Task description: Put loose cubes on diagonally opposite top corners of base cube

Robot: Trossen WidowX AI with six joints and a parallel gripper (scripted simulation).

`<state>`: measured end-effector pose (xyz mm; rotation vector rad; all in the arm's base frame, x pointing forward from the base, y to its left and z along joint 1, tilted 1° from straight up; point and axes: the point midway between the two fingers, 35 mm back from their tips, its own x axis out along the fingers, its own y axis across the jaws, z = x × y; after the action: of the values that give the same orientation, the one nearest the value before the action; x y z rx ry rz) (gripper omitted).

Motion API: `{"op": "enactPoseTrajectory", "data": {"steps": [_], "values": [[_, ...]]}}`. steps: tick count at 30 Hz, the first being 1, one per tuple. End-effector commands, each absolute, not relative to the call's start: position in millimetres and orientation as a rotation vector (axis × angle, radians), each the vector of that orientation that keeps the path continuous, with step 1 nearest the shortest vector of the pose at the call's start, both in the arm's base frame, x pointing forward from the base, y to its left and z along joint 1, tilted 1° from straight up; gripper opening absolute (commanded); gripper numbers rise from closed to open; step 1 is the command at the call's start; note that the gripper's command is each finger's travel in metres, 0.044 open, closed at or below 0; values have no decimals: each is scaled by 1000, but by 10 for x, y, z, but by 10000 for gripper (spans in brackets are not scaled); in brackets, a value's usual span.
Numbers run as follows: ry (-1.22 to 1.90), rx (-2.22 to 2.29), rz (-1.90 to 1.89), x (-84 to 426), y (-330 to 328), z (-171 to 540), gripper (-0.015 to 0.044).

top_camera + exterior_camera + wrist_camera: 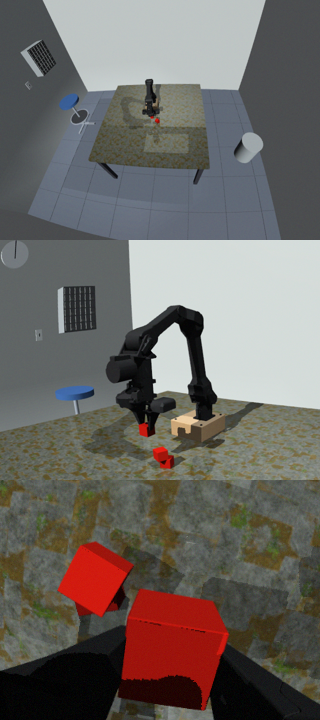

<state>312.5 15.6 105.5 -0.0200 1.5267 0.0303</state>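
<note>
My gripper [146, 426] [170, 644] is shut on a red loose cube, whose points are on the held cube [144, 430] [172, 655]; it hangs above the table. The other loose red cube [160, 454] [92, 580] sits on one top corner of the red base cube [168, 462] [84, 609], overhanging it, and looks tilted. In the wrist view this pair is up and left of the held cube, and the upper cube hides most of the base. In the top view the held cube [151, 117] is just left of the small red stack [157, 120].
The patterned table [124, 152] [38, 446] carries the arm's wooden mounting block [213, 428], behind and right of the held cube in the exterior view. A blue stool [69, 101] [74, 392] and a white cylinder [248, 147] stand off the table.
</note>
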Motion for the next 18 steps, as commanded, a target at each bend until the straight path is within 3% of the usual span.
{"op": "enactPoseTrajectory", "data": {"steps": [1,18], "values": [[1531,62,-43,3053,299,1027,105],[1512,339,-304,2815,766,971,105]]}}
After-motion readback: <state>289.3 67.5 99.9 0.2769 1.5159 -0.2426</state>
